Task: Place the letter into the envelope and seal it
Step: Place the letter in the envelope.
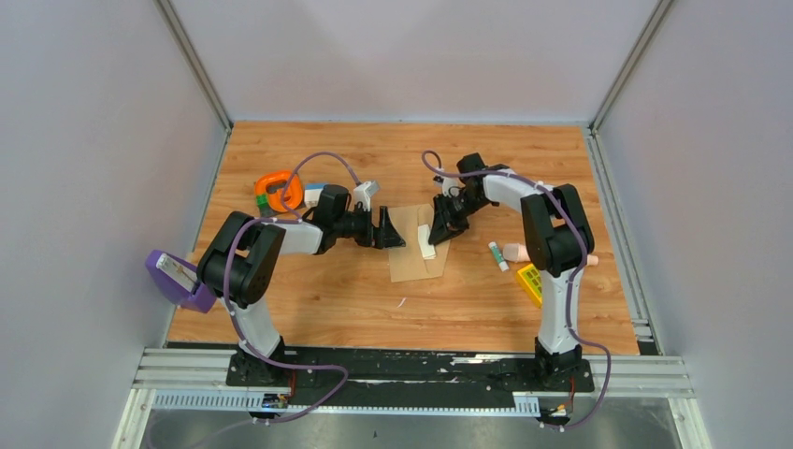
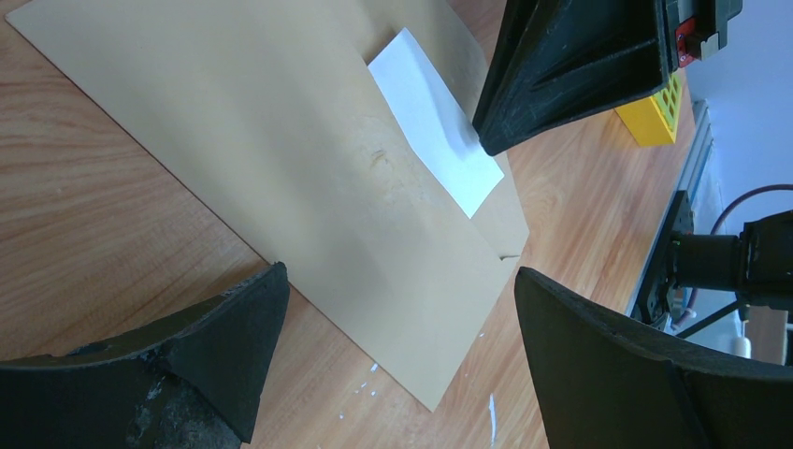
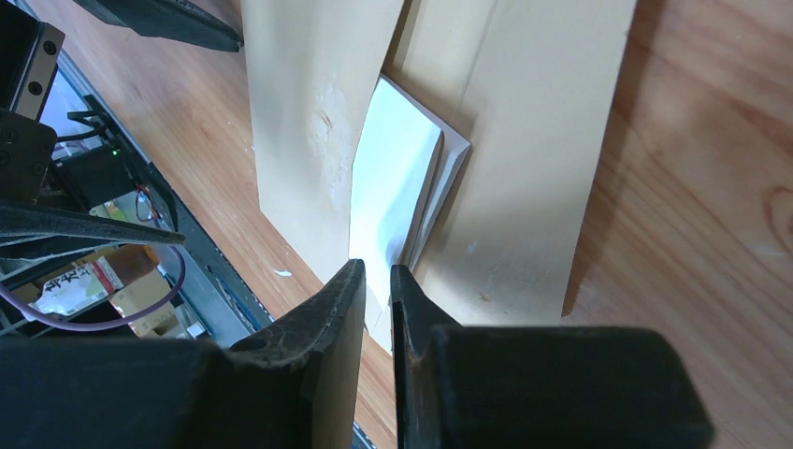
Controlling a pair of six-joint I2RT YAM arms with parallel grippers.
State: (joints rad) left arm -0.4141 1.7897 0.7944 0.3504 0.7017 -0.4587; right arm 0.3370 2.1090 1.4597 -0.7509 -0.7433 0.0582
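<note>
Hovering mid-frame, the left end effector (image 1: 393, 229) is gaping wide while the right end effector (image 3: 376, 271) is pinching the letter (image 3: 388, 187), which is sitting partway inside the envelope (image 1: 411, 267), I reckon; sealing isn't happening yet.

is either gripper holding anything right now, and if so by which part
The right gripper pinches the folded white letter by the edge of one long side. The left gripper is open and holds nothing.
</note>
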